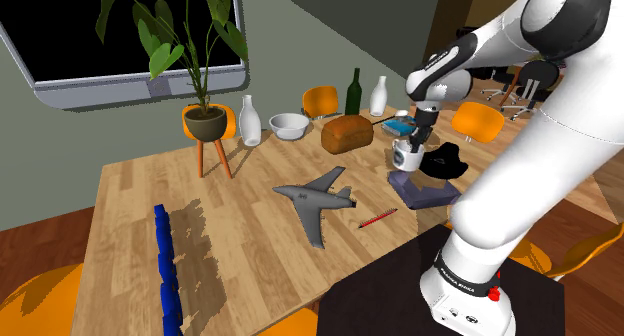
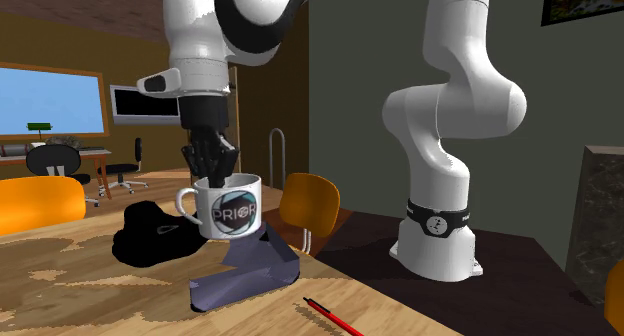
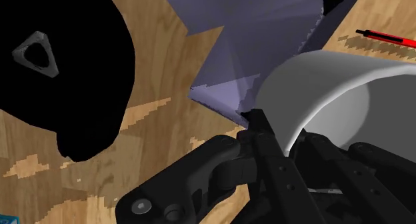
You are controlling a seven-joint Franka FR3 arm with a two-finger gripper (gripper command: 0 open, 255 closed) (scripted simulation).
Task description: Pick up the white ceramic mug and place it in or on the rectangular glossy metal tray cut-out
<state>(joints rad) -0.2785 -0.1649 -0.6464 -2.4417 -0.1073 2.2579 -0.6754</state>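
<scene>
Reading across the shoulder view from its left, the wooden surface (image 1: 130,214) carries a grey toy aeroplane (image 1: 318,199) and a brown loaf (image 1: 347,132) well clear of my work, then a red pen (image 1: 378,219) lying near the tray's corner. Next comes the white mug (image 1: 405,156), with a round dark logo on its side, gripped in my hand (image 2: 212,169): the fingers are clenched over its rim, one inside and one against the outer wall, so I grasp it by a single edge. It hangs over the grey-violet tray (image 1: 425,191), and I cannot tell whether its base touches the tray or sits just above. Furthest along, a black cap (image 1: 443,162) lies just beside both. What worries me is the tray itself: it looks faceted, with sloping faces and a raised ridge under the mug, not one flat bed. If I let go over a slope, I judge the mug could tip and roll off towards the pen or the cap. A rim grip also lets the mug pivot between my fingers, so a quick descent might land it on one edge. Its handle points towards the cap and could snag there if I drift that way.
</scene>
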